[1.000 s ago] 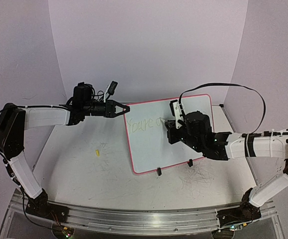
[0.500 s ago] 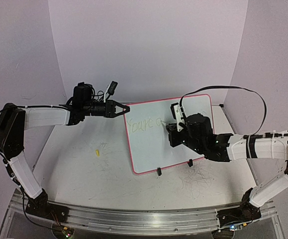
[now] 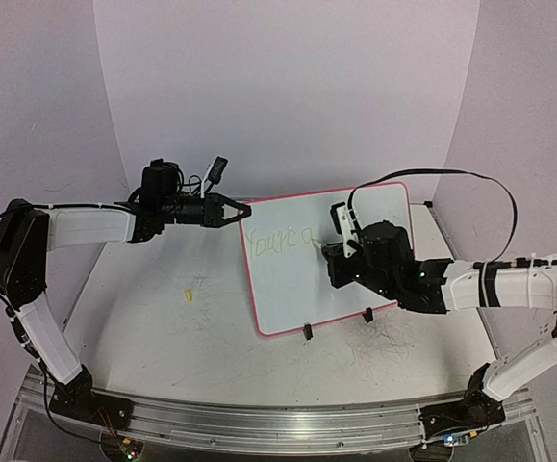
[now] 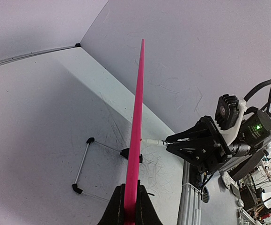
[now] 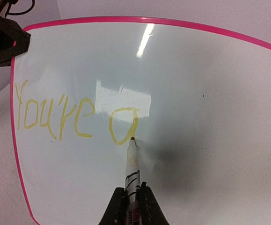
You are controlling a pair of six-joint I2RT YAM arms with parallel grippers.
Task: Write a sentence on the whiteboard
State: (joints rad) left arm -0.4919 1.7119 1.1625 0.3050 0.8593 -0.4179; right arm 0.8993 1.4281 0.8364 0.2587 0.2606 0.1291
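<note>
The fingers [image 5: 119,206] of the right gripper [image 5: 132,199] are clenched on a thin marker [image 5: 131,168]. Its tip touches the whiteboard [image 5: 210,93] at the 5 o'clock side of a yellow "a". The left gripper [image 4: 131,199] pinches the board's pink rim. Seen from above, that grip sits at the board's 10 o'clock corner. From the left wrist the board shows edge-on as a thin pink line.

The sentence [image 5: 55,115] so far reads "You're a". It lies in the board's 10 o'clock part, just beside the held corner.

Two black clip feet [image 3: 308,332] sit on the board's 6 o'clock edge, resting on the table [image 3: 163,346]. Pen scribbles [image 3: 386,339] mark the table at the board's 5 o'clock. A small yellow piece [image 3: 189,294] lies at the board's 9 o'clock, well apart from it; what it is cannot be told. In the left wrist view a thin wire stand [image 4: 81,164] with black ends lies beside the board. A black cable [image 3: 451,173] arcs over the board's 1 o'clock corner. The right wrist's dark body covers the board surface at 3 o'clock of the writing.

The left arm [image 3: 86,226] bends at 9 o'clock, its forearm level and pointing toward 3 o'clock. The right arm [image 3: 509,284] bends at 3 o'clock, its forearm reaching toward 9 o'clock and its wrist over the board.
</note>
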